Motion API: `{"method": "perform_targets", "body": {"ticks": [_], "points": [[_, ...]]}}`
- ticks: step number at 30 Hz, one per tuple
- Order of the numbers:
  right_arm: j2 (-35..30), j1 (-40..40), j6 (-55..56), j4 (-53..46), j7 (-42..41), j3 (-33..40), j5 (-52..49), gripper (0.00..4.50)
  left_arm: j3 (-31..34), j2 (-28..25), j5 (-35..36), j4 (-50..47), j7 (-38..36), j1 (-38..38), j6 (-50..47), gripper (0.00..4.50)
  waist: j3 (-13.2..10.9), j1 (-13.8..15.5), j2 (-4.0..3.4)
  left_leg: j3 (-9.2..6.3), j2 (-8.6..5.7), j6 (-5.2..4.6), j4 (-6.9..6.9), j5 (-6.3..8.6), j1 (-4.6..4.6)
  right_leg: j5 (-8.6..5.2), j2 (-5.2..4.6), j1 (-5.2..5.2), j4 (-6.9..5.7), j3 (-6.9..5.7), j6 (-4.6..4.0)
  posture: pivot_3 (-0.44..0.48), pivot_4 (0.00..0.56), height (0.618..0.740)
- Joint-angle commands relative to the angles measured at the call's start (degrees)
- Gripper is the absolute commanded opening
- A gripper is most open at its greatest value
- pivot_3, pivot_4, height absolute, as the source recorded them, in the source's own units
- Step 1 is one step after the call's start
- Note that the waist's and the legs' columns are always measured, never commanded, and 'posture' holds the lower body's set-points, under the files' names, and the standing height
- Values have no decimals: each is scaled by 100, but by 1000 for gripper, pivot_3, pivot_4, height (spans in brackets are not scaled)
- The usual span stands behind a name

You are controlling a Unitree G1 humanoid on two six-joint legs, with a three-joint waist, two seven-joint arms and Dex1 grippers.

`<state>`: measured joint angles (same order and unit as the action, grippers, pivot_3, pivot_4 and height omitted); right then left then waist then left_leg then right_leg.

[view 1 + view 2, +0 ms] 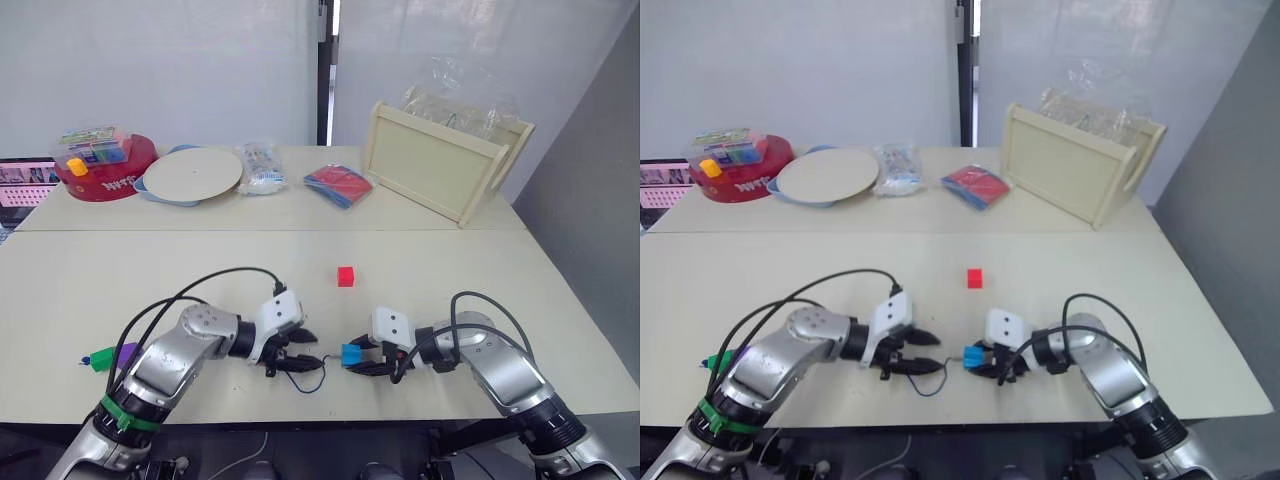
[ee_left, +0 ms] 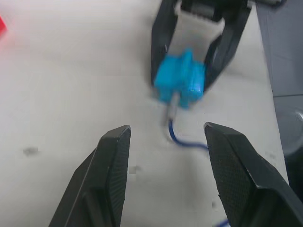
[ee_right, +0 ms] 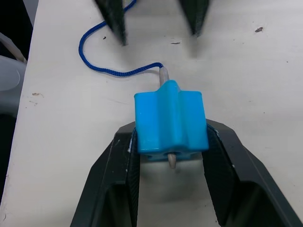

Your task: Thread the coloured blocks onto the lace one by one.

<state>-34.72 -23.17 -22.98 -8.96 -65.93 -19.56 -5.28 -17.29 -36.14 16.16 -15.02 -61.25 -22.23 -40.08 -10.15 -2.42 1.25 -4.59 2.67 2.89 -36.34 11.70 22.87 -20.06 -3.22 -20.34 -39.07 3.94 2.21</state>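
Observation:
My right gripper (image 3: pixel 170 131) is shut on the light blue block (image 3: pixel 170 120), low over the table's front middle. The lace (image 3: pixel 110 71) enters that block on the far side. Its pale stiff tip (image 3: pixel 173 161) pokes out on the side nearest my wrist. The rest of the dark-blue cord loops over the table toward my left gripper (image 2: pixel 166 128). That gripper is open, a short way from the block, with nothing between its fingers. A red block (image 1: pixel 346 276) lies alone further back. Green (image 1: pixel 100 358) and purple (image 1: pixel 126 352) blocks sit beside my left forearm.
Along the back stand a red round tub (image 1: pixel 105 170), a pale plate (image 1: pixel 192 172), a small clear bag (image 1: pixel 262 168), a red-and-blue packet (image 1: pixel 338 185) and a wooden tray (image 1: pixel 440 165) holding plastic wrap. The table's front edge (image 1: pixel 330 412) is just to the near side of both grippers.

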Motion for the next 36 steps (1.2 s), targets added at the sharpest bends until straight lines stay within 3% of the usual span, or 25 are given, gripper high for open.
{"method": "perform_targets", "body": {"ticks": [1,7,16,36], "points": [[3,28,-2,-4,-45,-107,-51,1334,-9,170,107,-239,168,-56,-28,2609,0,9,0,0,0,0,0,0,0,0,0,0,0,0,0,0,150,740],[-32,62,-52,-115,-20,-77,-83,1334,-271,316,-194,63,403,42,138,2609,0,1,0,0,0,0,3,0,0,0,0,0,1,0,0,0,150,740],[-90,99,-160,-262,47,-25,-128,1334,-440,319,-241,207,384,121,331,43,0,18,0,1,-2,0,4,0,1,0,-3,1,6,0,0,0,150,740],[-38,31,-231,-277,88,-78,-123,1334,-847,865,-636,809,146,-709,936,43,0,45,0,0,-7,0,1,0,1,1,-6,4,7,-1,3,0,150,740]]}}
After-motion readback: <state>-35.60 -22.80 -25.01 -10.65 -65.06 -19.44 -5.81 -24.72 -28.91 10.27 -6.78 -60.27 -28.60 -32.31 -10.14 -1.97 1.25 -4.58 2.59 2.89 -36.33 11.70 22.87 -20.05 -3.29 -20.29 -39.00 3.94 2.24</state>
